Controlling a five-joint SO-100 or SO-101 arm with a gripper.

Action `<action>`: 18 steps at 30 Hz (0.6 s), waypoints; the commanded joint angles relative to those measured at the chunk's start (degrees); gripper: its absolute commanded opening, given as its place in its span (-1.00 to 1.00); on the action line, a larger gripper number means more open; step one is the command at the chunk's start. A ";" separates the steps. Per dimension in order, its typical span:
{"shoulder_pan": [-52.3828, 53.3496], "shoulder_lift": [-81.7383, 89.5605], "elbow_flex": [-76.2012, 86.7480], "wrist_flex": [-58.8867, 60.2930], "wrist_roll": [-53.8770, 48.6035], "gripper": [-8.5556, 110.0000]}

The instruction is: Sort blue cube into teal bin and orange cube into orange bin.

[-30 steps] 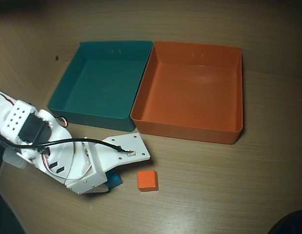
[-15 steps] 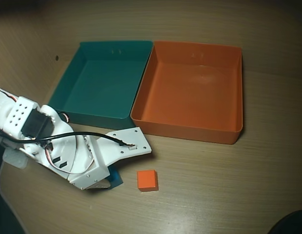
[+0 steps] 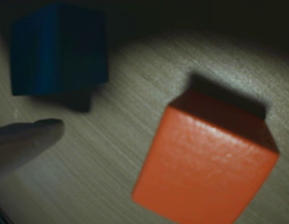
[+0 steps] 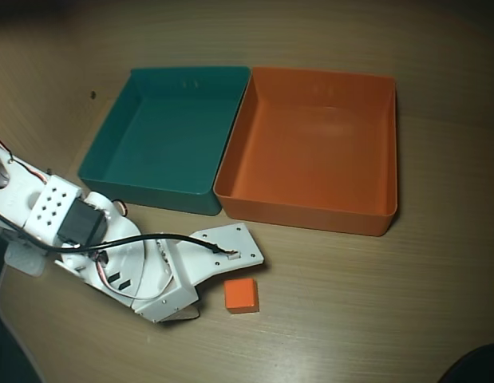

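A white robot arm (image 4: pixel 111 255) leans low over a wooden counter (image 4: pixel 374 303). Its end effector (image 4: pixel 195 299) sits just left of the orange cube (image 4: pixel 240 294); it grips nothing. The wrist view shows the blue cube (image 3: pixel 58 49) near one fingertip (image 3: pixel 34 137). The teal bin (image 4: pixel 163 136) and orange bin (image 4: pixel 314 148) touch, both empty.

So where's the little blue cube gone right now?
The overhead view hides it under the arm's gripper. The wrist view shows the blue cube at upper left on the table, apart from the orange cube.
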 commanded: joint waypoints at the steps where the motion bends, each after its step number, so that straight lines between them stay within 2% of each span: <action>1: 0.26 1.32 -2.72 -0.44 0.70 -0.41; 4: 0.44 1.32 -2.72 -0.44 0.70 -0.56; 10: 0.44 1.49 -2.90 -0.44 0.97 -0.98; 15: 0.53 8.61 -4.39 -0.44 1.67 -0.92; 18: 0.26 17.23 -4.57 -0.44 7.38 -0.96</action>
